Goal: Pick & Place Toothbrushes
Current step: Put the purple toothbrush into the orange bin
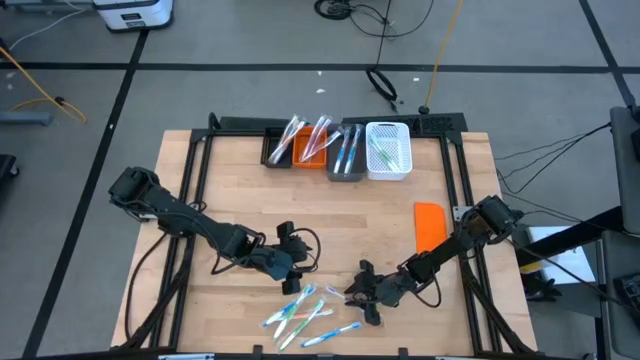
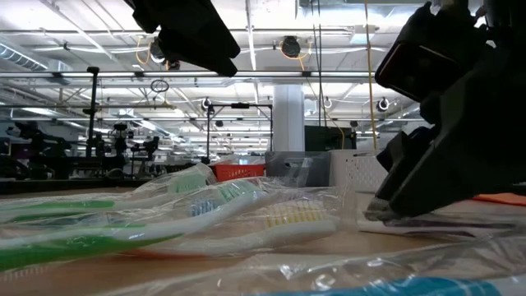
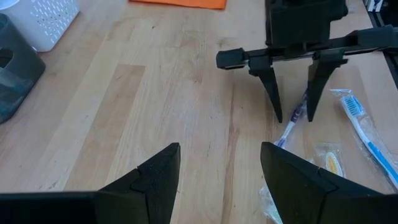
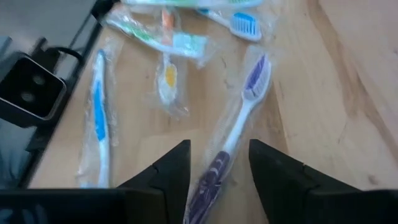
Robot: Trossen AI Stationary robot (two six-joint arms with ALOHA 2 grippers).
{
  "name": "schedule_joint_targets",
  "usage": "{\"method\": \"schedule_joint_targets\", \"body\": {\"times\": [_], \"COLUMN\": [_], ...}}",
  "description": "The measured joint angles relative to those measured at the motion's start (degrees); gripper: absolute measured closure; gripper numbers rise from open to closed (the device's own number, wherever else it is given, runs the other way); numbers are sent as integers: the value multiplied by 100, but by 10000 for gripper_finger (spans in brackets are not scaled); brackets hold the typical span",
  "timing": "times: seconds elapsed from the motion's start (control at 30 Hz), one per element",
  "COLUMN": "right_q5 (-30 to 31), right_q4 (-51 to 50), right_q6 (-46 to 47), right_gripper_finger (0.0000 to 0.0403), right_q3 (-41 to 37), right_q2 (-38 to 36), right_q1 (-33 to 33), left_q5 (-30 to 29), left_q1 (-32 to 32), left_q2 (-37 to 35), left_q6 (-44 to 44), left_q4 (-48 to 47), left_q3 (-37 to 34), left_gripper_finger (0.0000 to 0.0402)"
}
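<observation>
Several wrapped toothbrushes lie flat and loose on the wooden table near its front edge, also in the low view. One purple toothbrush lies at the pile's far right side. My right gripper is open and low over the table, one finger on each side of the purple handle and apart from it. My left gripper is open above bare wood, just behind the pile, with nothing between its fingers.
At the table's far edge stand a black tray with an orange bin, a grey bin and a white basket, each with toothbrushes in it. A flat orange block lies at the right. Bare wood spans the table's middle.
</observation>
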Motion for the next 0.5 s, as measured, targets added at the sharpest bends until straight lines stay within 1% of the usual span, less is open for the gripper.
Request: {"method": "schedule_joint_targets", "body": {"times": [0.13, 0.2, 0.3, 0.33, 0.5], "right_q5": [21, 23, 23, 23, 9], "right_q4": [-104, -127, -114, -99, -61], "right_q6": [132, 152, 121, 93, 43], "right_gripper_finger": [287, 317, 378, 390, 401], "right_q3": [7, 7, 7, 7, 9], "right_q2": [-1, -1, -1, -5, -9], "right_q1": [0, -2, -2, -2, -38], "left_q5": [1, 1, 0, 0, 0], "left_q1": [0, 0, 0, 1, 0], "left_q2": [0, 0, 0, 0, 0], "left_q6": [0, 0, 0, 0, 0], "left_q4": [0, -2, -2, -2, -2], "left_q3": [0, 0, 0, 0, 0], "left_gripper_finger": [176, 176, 176, 176, 176]}}
